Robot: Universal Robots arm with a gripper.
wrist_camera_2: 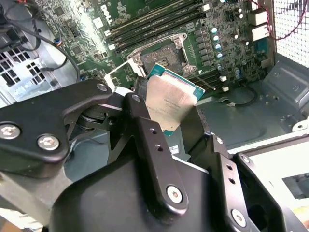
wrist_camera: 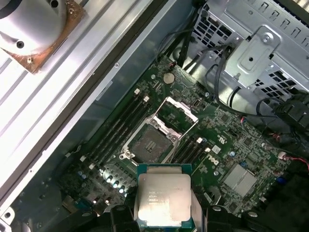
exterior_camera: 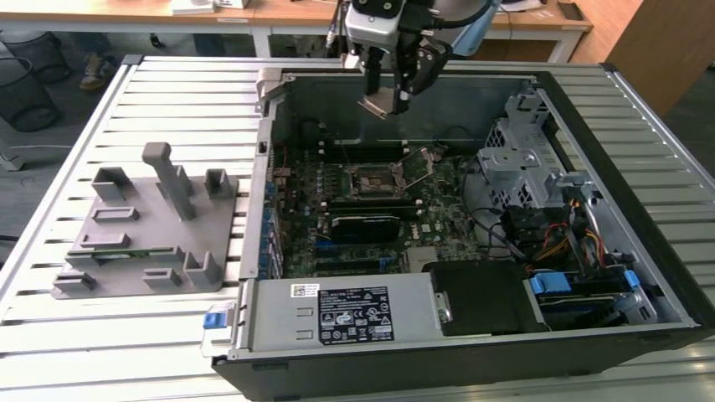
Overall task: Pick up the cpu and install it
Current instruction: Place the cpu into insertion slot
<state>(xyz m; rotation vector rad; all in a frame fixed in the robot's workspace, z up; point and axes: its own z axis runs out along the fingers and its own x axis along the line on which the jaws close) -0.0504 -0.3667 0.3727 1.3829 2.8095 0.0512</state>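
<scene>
My gripper (exterior_camera: 393,99) hangs over the back of the open computer case, shut on the cpu (exterior_camera: 376,105), a flat silver-topped square chip with a green rim. In both wrist views the cpu (wrist_camera_2: 170,99) (wrist_camera: 163,199) sits clamped between the black fingers (wrist_camera_2: 145,130), tilted, above the motherboard. Below it lies the motherboard socket (exterior_camera: 376,179) (wrist_camera: 150,142) (wrist_camera_2: 161,54), its metal load plate and lever swung up. The chip is still well above the socket, not touching it.
The open case (exterior_camera: 280,92) lies on a slatted white table (exterior_camera: 179,84). A grey plastic fixture (exterior_camera: 151,222) with upright blocks stands at the exterior view's left. Inside the case are a metal drive cage (exterior_camera: 525,159), cables (exterior_camera: 558,243), memory slots (exterior_camera: 357,151) and a power supply (exterior_camera: 347,314).
</scene>
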